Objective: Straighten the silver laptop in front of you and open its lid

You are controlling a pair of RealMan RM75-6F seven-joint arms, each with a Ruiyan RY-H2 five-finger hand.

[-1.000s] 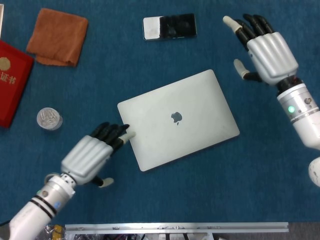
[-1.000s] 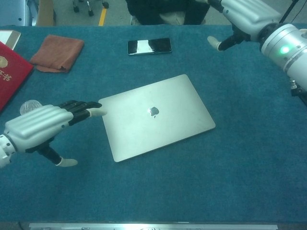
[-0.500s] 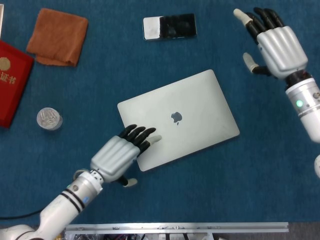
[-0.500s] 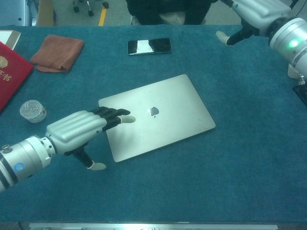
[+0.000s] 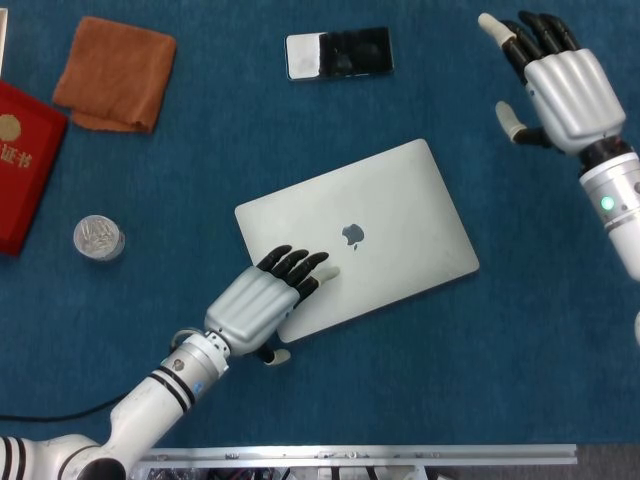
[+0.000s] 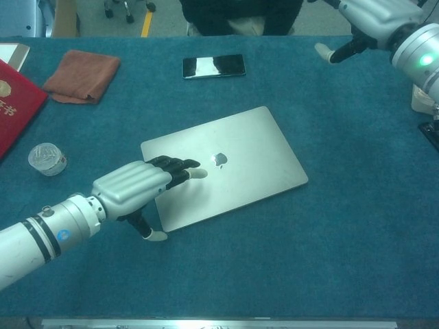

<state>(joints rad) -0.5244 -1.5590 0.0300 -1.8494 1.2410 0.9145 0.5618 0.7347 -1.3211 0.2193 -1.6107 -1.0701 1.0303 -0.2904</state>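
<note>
Laptop (image 5: 357,238): silver, lid shut, lying flat at the centre of the blue table (image 5: 420,380). It sits askew, its long edges running from about 8 o'clock to 2 o'clock in the head view. Logo faces up near the lid's middle.

Left hand (image 5: 262,300): lies over the laptop's 7 o'clock corner, palm down, fingers extended together across the lid with tips just short of the logo. The thumb hangs off the near edge, over the table. It grasps nothing; whether the fingers actually press on the lid cannot be told.

Right hand (image 5: 558,82): at 2 o'clock from the laptop, well apart from it, above the table. Fingers straight and pointing away from the robot, thumb splayed to the side; it holds nothing. In the chest view only its thumb and part of the palm show at the top edge (image 6: 363,20).

Phone (image 5: 338,53): dark screen, lying flat at 12 o'clock from the laptop, apart from it.

Cloth (image 5: 115,73): brown, folded, at 10 o'clock, near the table's far left.

Booklet (image 5: 22,160): red with a gold emblem, at 9 o'clock by the left edge, partly cut off.

Small round container (image 5: 98,238): clear with a silvery top, at 9 o'clock from the laptop, between the booklet and the laptop.
</note>
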